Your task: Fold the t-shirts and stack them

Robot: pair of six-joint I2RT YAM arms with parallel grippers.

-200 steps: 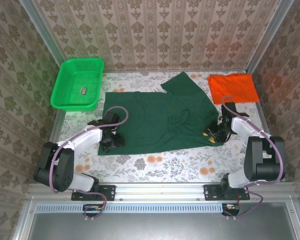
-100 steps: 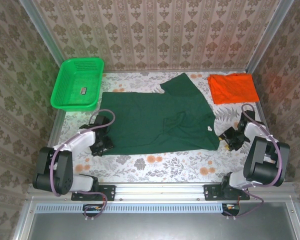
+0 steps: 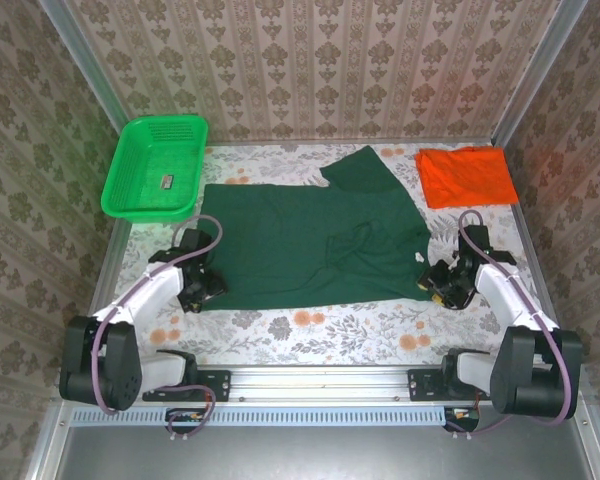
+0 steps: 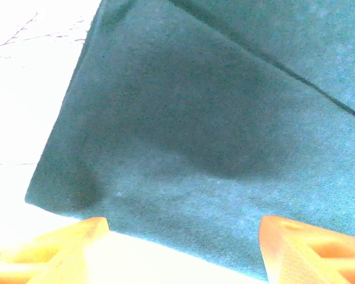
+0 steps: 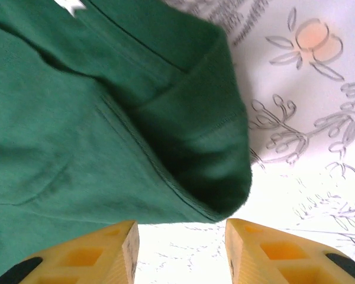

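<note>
The dark forest-green t-shirt (image 3: 310, 240) lies spread across the middle of the table, one sleeve reaching toward the back. The orange t-shirt (image 3: 467, 177) lies folded at the back right. My left gripper (image 3: 202, 289) is open at the green shirt's near-left corner. In the left wrist view the shirt's hem (image 4: 183, 177) runs just ahead of that open left gripper (image 4: 183, 251). My right gripper (image 3: 443, 284) is open beside the near-right corner. The right wrist view shows the folded-over corner (image 5: 195, 148) just beyond the right gripper (image 5: 180, 248), with bare table between the fingers.
A bright green mesh basket (image 3: 155, 165) stands at the back left with a small dark item (image 3: 167, 182) inside. Patterned walls enclose the floral table (image 3: 310, 330). A metal rail runs along the near edge.
The green shirt lies about as flat and wide as before. My right gripper let go, swung off to the right, then came back toward the corner. My left gripper shifted slightly left.
</note>
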